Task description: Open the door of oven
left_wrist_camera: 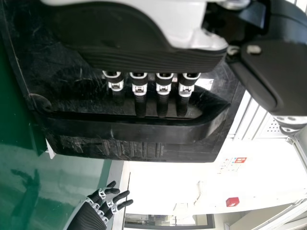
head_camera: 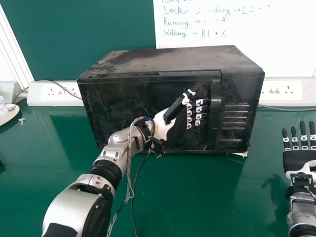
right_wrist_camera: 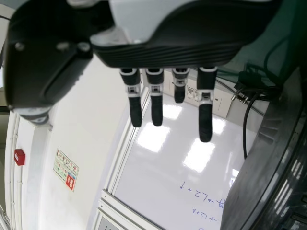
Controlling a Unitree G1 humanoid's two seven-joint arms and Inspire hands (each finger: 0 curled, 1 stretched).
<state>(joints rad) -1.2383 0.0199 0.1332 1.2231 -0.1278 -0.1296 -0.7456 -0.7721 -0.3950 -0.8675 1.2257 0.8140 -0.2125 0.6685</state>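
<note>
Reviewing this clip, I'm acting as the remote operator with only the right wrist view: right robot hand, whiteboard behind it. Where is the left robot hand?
Observer: In the head view, the left robot hand is in front of the door of the microwave oven.
Operator: Do its fingers reach the handle?
Observer: The left wrist view shows them straight, tips at the near edge of the handle. Whether they touch it, I can't tell.
Operator: Is the door open?
Observer: It looks closed: in the head view, no gap shows between it and the slotted panel.
</note>
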